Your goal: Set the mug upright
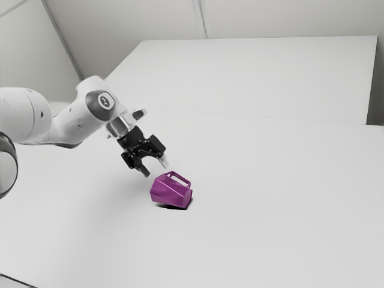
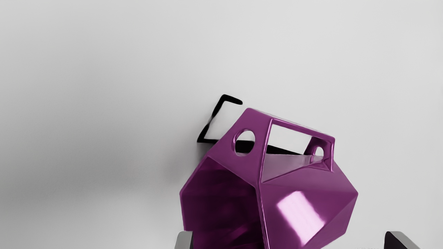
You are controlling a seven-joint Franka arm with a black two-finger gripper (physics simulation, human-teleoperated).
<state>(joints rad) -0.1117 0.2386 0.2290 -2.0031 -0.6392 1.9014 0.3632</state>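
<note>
The gripper is held above and beside the mug, its fingers spread wide with nothing pinched, presumably so that the body can be straddled. The mug is laid on its side on the table, handle uppermost. Its mouth is turned roughly armward; its long axis is laid roughly across the exterior view, base end toward that view's right.
</note>
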